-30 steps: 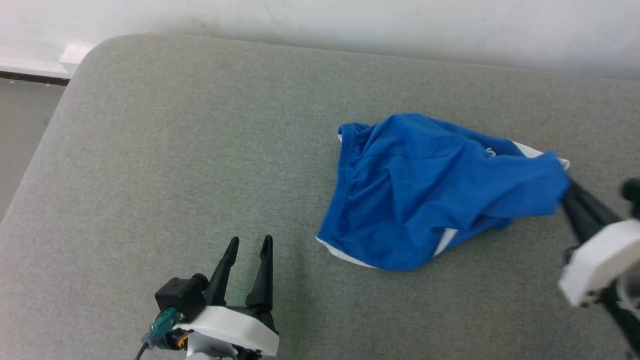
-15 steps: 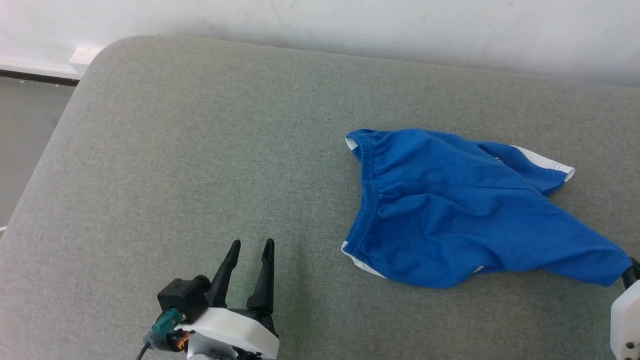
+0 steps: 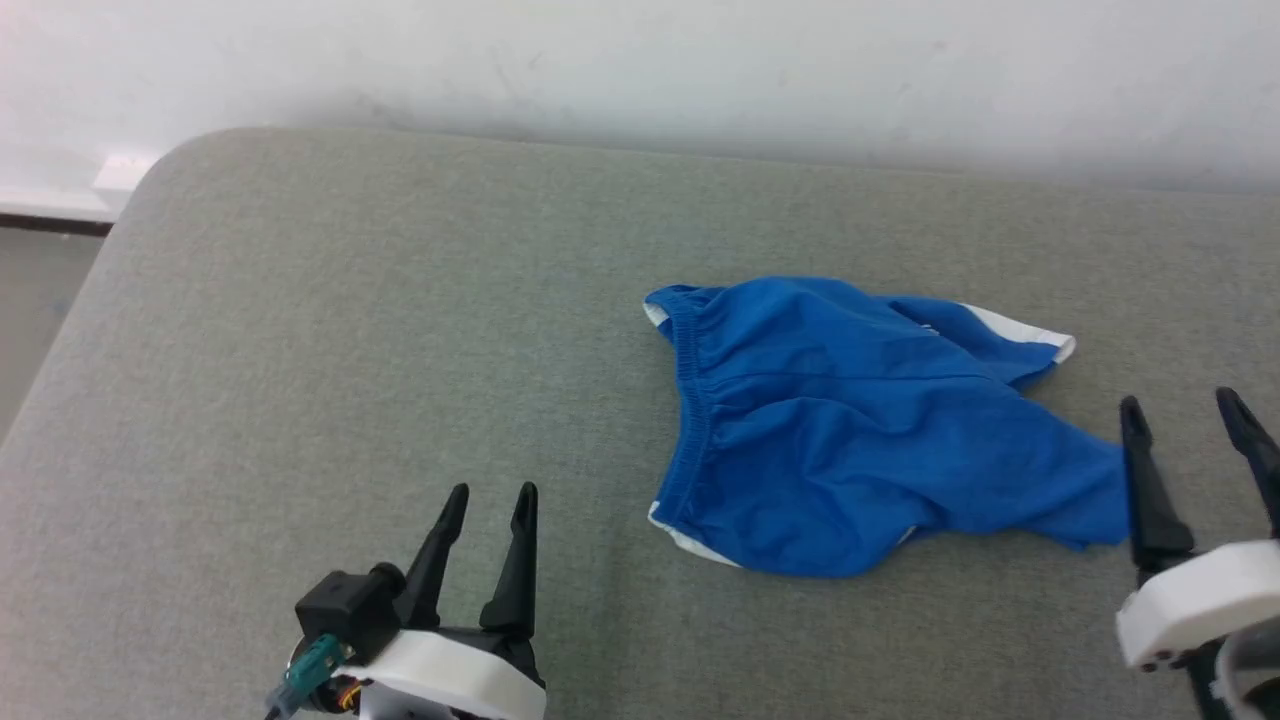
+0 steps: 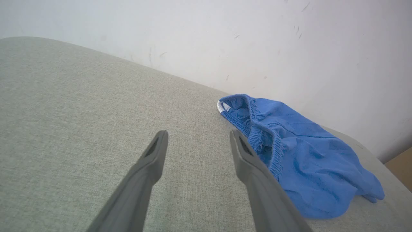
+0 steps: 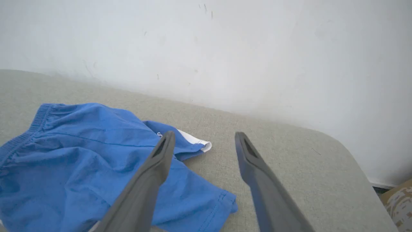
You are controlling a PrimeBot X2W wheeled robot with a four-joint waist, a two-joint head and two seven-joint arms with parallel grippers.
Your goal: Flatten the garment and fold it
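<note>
The blue shorts (image 3: 850,430) lie rumpled on the grey cushioned surface (image 3: 350,330), right of centre, waistband (image 3: 690,400) toward the left. A white side stripe (image 3: 1020,330) shows on the far leg, and a white edge peeks out at the near left hem. My right gripper (image 3: 1180,405) is open and empty just right of the near leg's end, free of the cloth (image 5: 80,154). My left gripper (image 3: 490,492) stands open and empty at the lower left, well apart from the waistband (image 4: 260,138).
A white wall (image 3: 640,70) runs along the far edge of the surface. The surface's rounded far left corner (image 3: 160,165) drops off to a floor (image 3: 40,300). A tan object (image 5: 400,203) sits past the surface's right end.
My right gripper has let go of the near leg and opened beside it. Before that it dragged the leg to the right, spreading the shorts out. The head camera has shifted.
</note>
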